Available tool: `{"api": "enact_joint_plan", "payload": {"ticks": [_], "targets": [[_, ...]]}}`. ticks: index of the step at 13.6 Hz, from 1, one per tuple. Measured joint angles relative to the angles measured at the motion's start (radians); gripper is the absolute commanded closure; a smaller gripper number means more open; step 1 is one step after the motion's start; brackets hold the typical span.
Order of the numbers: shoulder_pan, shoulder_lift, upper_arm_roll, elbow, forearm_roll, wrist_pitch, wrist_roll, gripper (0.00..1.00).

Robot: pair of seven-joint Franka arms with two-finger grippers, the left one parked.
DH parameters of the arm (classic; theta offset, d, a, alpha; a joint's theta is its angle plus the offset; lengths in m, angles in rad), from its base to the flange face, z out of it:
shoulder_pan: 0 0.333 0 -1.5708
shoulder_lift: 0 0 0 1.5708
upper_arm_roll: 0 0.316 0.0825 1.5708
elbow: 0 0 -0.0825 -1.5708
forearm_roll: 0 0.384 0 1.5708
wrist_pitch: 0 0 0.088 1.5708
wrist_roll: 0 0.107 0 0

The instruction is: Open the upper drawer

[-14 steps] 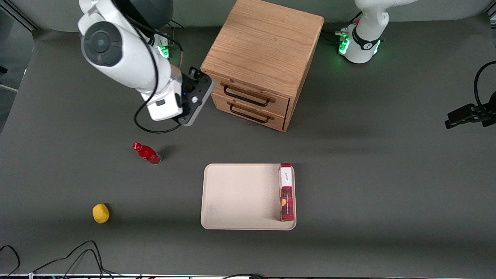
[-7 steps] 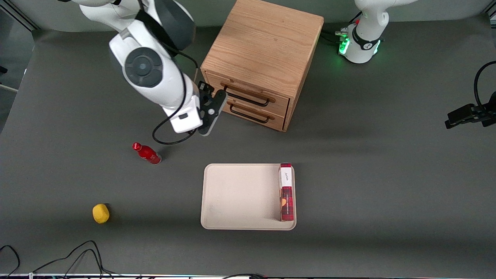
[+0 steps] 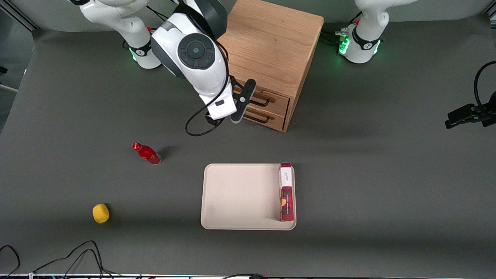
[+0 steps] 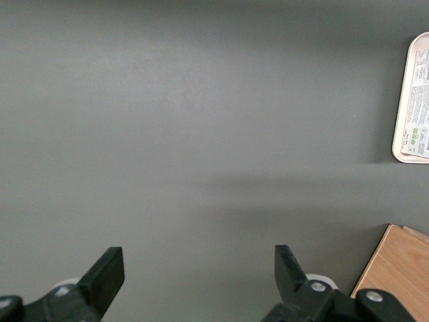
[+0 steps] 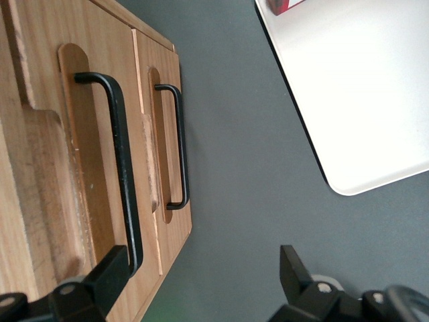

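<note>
The light oak cabinet (image 3: 267, 46) stands at the back of the table with both drawers pushed in. The upper drawer (image 3: 277, 100) (image 5: 87, 154) carries a thin black wire handle (image 5: 125, 168) under a wooden lip (image 5: 40, 194). The lower drawer (image 3: 271, 120) has its own handle (image 5: 178, 147). My right gripper (image 3: 245, 104) (image 5: 200, 272) hovers open just in front of the drawer fronts and hides much of them in the front view. One finger (image 5: 107, 275) sits at the end of the upper handle without clasping it. The other finger (image 5: 292, 268) is over the bare table.
A beige tray (image 3: 232, 193) (image 5: 362, 100) lies nearer the front camera, with a red box (image 3: 286, 192) standing along one edge. A red bottle (image 3: 147, 153) and a yellow object (image 3: 100, 213) lie toward the working arm's end of the table. Cables trail along the front edge.
The right arm has shifted a little sideways by the cabinet. Its gripper went from beside the cabinet's corner to directly in front of the drawers. The drawers stayed shut.
</note>
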Motion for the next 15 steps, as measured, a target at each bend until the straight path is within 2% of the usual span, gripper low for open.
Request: {"api": "enact_joint_plan", "payload": {"ticks": [15], "targets": [[0.037, 0.052, -0.004, 0.007, 0.0, 0.114, 0.013, 0.0]]}}
